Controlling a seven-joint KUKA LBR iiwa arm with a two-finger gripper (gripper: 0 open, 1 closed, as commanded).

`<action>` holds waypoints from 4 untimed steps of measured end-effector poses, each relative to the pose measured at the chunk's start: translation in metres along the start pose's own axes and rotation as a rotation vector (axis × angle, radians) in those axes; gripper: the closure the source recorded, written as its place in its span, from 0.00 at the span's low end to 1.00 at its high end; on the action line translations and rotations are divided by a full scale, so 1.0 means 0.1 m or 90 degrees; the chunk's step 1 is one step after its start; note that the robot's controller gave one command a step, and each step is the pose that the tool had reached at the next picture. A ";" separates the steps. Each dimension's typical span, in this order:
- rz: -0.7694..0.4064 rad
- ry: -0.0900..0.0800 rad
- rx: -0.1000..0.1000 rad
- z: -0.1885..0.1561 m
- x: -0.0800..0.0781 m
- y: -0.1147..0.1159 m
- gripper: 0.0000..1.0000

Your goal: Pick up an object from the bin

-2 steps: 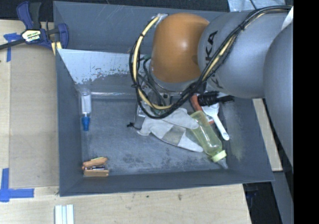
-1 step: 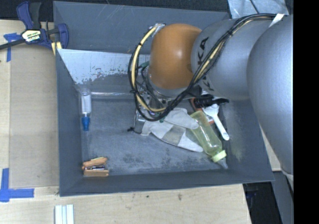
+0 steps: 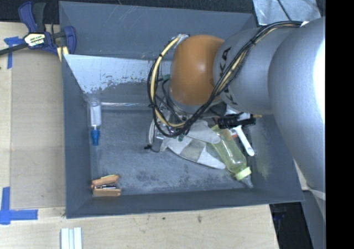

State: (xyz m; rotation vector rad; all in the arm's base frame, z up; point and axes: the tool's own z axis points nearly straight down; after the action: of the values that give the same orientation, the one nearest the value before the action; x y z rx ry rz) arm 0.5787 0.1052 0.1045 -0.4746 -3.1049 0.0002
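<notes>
My gripper (image 3: 157, 139) reaches down below the orange wrist cover, near the middle of the bin floor. Its lower end sits at the left edge of a pile of flat grey and white packets (image 3: 194, 149). A pale green translucent bottle (image 3: 232, 157) lies on the right side of that pile, with a white pen (image 3: 244, 144) beside it. I see nothing held by the gripper.
A clear tube with a blue cap (image 3: 95, 124) lies along the left wall. A small tan wooden clip (image 3: 105, 185) rests in the front left corner. The arm and its cables cover the bin's right and back part.
</notes>
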 end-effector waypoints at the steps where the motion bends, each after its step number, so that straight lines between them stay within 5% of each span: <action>1: 0.044 -0.001 0.000 0.05 -0.03 -0.38 0.00; 2: 0.056 -0.002 0.000 -0.01 -0.28 -0.43 0.00; 3: -0.124 -0.003 -0.001 0.32 -0.15 -0.37 1.00; 4: -0.123 -0.003 -0.001 0.32 -0.15 -0.37 1.00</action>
State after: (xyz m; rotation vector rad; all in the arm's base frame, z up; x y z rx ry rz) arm 0.5817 0.0657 0.0723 -0.1722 -3.1409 -0.0023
